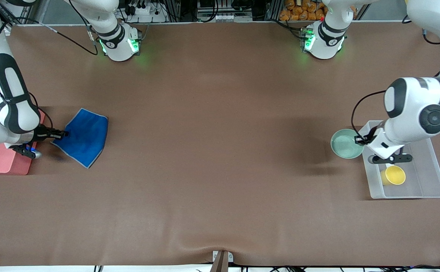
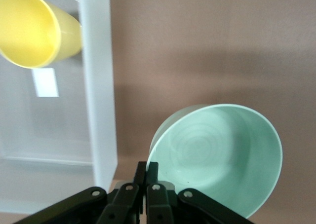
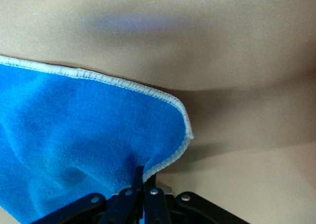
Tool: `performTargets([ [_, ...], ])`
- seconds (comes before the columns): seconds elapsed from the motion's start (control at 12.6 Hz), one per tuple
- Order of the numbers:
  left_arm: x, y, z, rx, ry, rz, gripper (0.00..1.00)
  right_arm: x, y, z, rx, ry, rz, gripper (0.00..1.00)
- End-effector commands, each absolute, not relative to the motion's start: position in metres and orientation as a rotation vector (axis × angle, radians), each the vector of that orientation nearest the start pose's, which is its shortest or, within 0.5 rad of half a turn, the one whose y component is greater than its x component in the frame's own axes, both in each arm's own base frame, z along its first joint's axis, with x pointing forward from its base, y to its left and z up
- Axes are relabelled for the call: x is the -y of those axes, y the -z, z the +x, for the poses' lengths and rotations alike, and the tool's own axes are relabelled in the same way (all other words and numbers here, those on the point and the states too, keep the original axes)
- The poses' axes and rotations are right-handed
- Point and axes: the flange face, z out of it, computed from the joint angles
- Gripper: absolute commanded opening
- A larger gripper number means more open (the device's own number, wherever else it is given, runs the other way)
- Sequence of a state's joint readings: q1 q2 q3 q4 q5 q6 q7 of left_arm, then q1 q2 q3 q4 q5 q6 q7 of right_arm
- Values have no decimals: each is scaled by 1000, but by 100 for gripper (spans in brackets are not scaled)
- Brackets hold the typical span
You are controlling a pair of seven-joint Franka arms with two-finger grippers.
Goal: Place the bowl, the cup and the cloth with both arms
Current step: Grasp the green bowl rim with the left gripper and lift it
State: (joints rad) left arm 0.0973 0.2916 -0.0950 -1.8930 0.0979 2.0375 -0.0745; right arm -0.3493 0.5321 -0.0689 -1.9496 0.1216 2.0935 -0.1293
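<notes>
Above brown mat: round glossy bowl [image 2: 222, 155] | on mat: soft blue cloth [image 3: 74, 135], stitched hem

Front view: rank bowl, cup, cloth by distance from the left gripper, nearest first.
1. bowl: pinched at its rim by the left gripper, just outside the clear bin.
2. cup: lying in the bin, nearer the front camera than the bowl.
3. cloth: at the right arm's end of the table, held by the right gripper.
</notes>
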Motion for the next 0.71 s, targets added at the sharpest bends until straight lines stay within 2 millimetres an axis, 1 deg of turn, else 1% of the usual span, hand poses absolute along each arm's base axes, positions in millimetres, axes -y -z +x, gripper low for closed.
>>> performTargets([
  [0.0,-61,-380,612,-6,-267,-3099,0,225,-178,527,-527,-519,-2867,0],
  [0.08,-88,-382,607,-32,-289,-3107,0,227,-178,526,-533,-518,-2865,0],
  [0.24,-127,-382,604,-71,-287,-3120,0,226,-176,526,-531,-523,-2864,0],
  [0.32,-143,-380,602,-58,-288,-3123,0,225,-177,527,-527,-521,-2866,0],
  [0.4,-152,-371,604,-44,-295,-3127,0,225,-177,527,-527,-519,-2867,0],
  [0.47,-164,-372,608,-27,-279,-3127,0,225,-176,527,-527,-521,-2866,0],
  [0.63,-193,-359,613,-44,-285,-3132,0,224,-176,527,-525,-521,-2867,0],
])
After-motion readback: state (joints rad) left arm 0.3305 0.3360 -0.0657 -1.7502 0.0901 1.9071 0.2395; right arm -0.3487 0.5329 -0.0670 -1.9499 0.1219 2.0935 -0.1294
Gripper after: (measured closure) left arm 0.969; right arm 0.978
